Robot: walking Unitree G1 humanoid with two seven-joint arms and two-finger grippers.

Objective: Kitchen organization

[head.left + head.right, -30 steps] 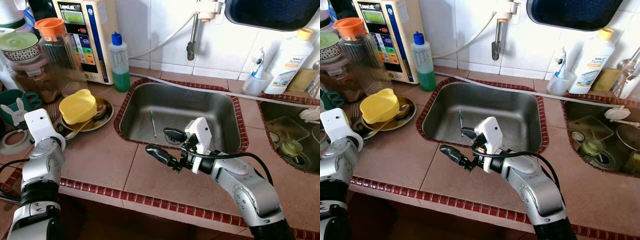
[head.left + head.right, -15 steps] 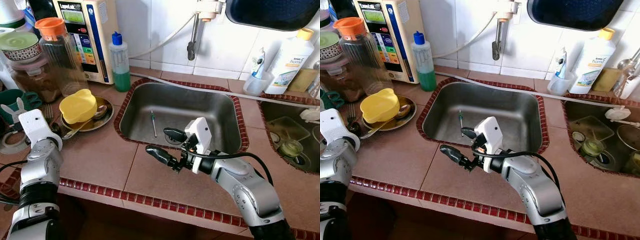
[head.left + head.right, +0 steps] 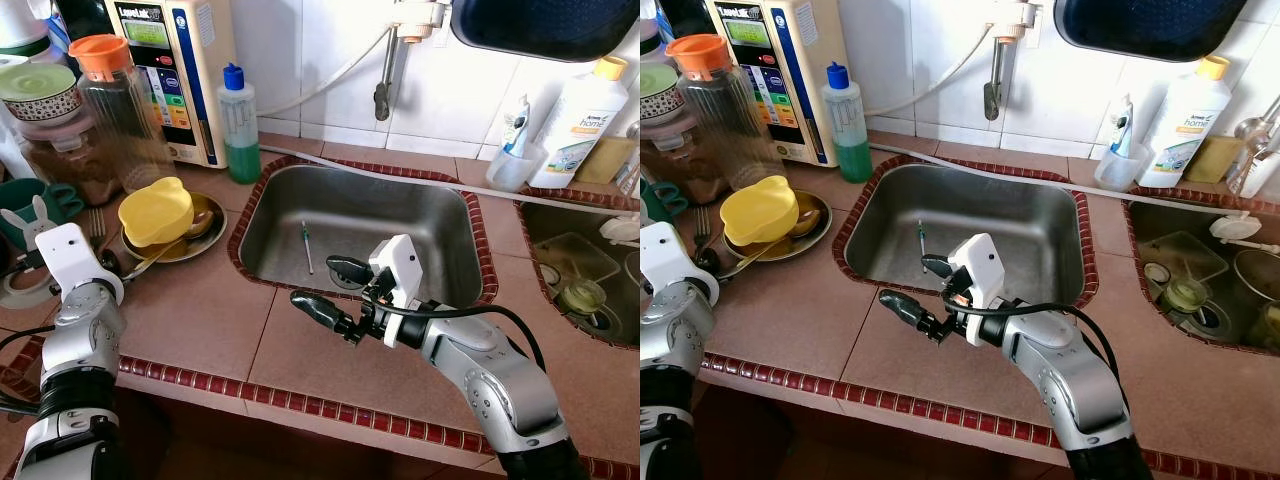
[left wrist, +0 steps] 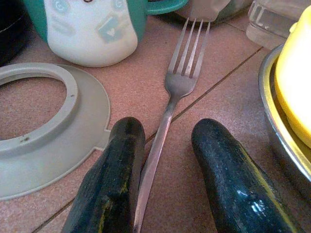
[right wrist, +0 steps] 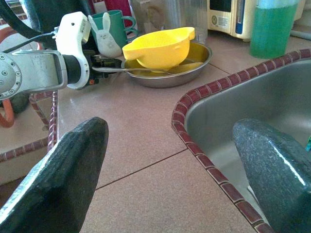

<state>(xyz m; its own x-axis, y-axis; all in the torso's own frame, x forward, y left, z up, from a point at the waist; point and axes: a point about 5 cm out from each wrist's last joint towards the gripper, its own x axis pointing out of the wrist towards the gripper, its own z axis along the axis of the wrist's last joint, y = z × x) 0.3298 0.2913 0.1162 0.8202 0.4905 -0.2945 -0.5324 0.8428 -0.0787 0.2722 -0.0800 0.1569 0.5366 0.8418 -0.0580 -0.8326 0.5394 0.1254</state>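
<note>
A metal fork (image 4: 182,82) lies on the tiled counter, left of a steel plate (image 3: 208,238). My left gripper (image 4: 167,128) is open, low over the counter, one black finger on each side of the fork's handle. On the plate rests an upright, tilted yellow bowl (image 3: 155,210) with a spoon (image 5: 131,71) beside it. Open and holding nothing, my right gripper (image 3: 318,282) hovers over the counter at the front rim of the steel sink (image 3: 400,215). A thin green-tipped stick (image 3: 306,245) lies in the sink.
A teal mug with a white bunny (image 4: 87,29) and a grey plastic ring (image 4: 43,136) sit close to the fork. A green soap bottle (image 3: 239,125), an orange-lidded jar (image 3: 120,100) and a water purifier (image 3: 175,70) line the back. A second sink (image 3: 575,280) holds dishes at right.
My left wrist has shifted slightly left and nearer to the counter's front. The right arm has stayed still.
</note>
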